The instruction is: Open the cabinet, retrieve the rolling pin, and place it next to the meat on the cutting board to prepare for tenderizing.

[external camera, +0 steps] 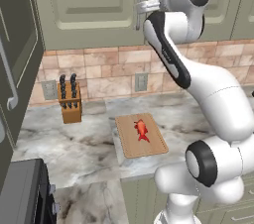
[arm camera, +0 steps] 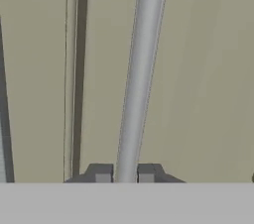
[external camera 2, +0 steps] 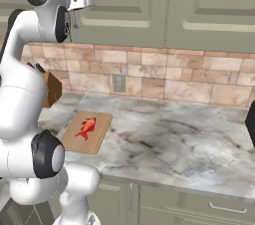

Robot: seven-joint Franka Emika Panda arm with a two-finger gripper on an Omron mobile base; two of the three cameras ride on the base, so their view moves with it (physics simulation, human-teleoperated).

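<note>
Kitchen counter of marbled stone runs across the middle of both base views, tiled backsplash behind it, sage-green cabinet (external camera: 94,5) across the top. Cabinet doors both closed, so the rolling pin can't be seen — presumably inside. Gripper (arm camera: 124,174) is up at the door seam, top centre of the left base view, jaws clenched on the steel bar handle (arm camera: 141,69), which runs bottom to top through the hand view with one fingertip either side of it.

Step in hand, as I judge it: pull that door open. To do it well — keep the grasp tight, pull outward along an arc about the hinge side rather than straight back, and let the wrist turn with the door so the bar doesn't slip out of the jaws. Open wide enough to reach in afterwards.

Around: cutting board (external camera: 141,135) lies lower centre on the counter, meat (external camera: 141,130) on it, bare board space left beside the meat. Knife block (external camera: 69,101) stands at the left by the wall, well apart from the board. Wall outlet (external camera: 141,82) on the tiles. Dark tall unit (external camera: 15,59) at the left edge. Nothing seems to block the door's swing except the arm's own elbow.
</note>
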